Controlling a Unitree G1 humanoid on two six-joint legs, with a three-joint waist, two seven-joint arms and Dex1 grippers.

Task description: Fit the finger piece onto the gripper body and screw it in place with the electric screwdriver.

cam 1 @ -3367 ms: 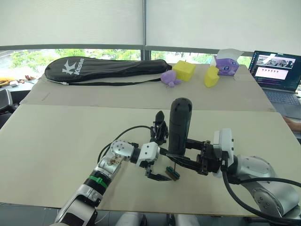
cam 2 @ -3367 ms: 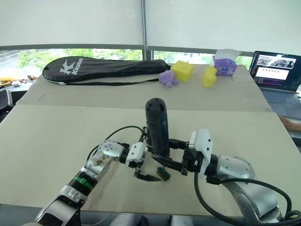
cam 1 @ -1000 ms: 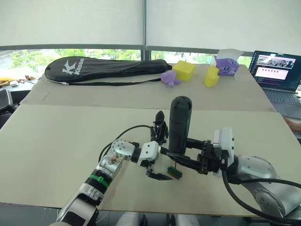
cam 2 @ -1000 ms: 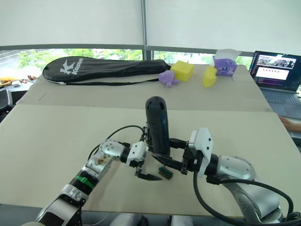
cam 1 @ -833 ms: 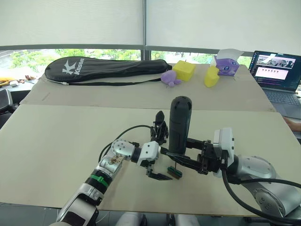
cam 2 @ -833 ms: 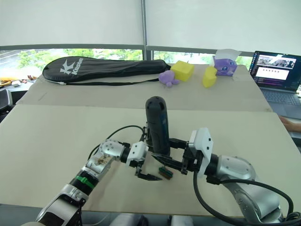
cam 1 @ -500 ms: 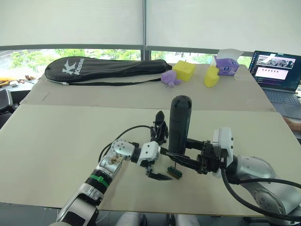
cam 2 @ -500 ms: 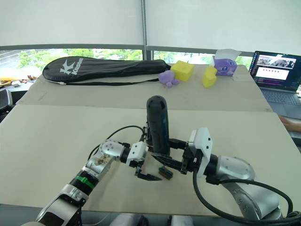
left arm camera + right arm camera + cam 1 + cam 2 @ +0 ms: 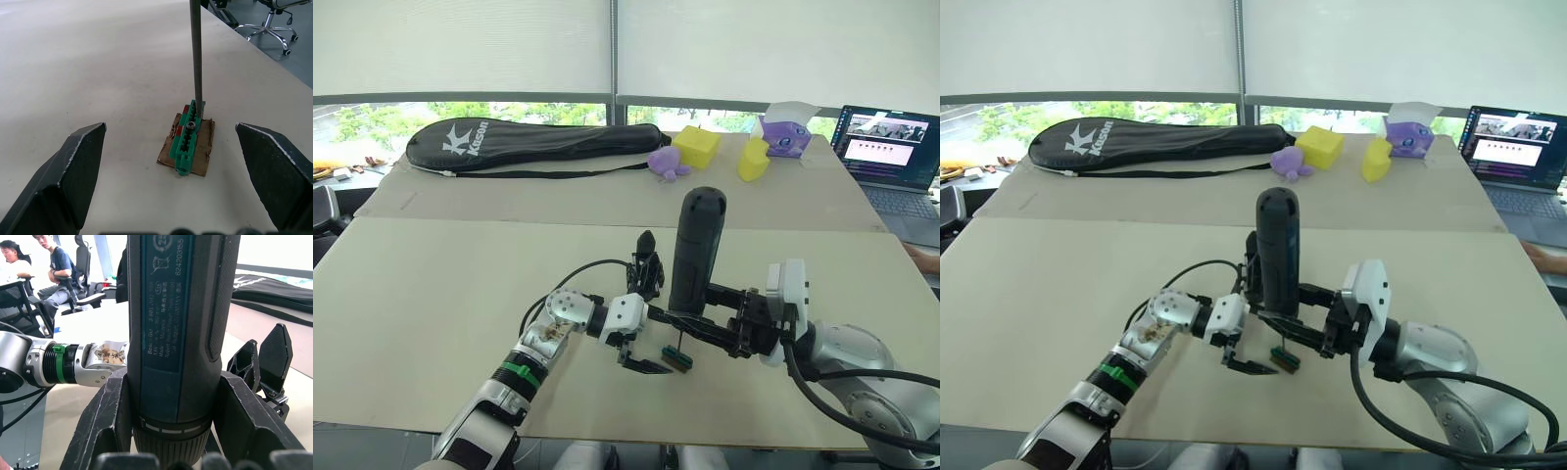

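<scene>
Screw pickup appears to be the step: right claw clamped on upright electric screwdriver, bit at green block between spread left claw fingers, gripper body standing just behind on counter; next, seat bit squarely.

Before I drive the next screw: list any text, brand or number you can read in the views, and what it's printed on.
"Kason": white logo on the black racket bag at the far side of the table.
"62420355": upright along the electric screwdriver held in the right gripper; the smaller lines beside it are too blurred to read.
Label on the left arm's wrist: marks, unreadable.
Laptop screen: too small to read.
</scene>
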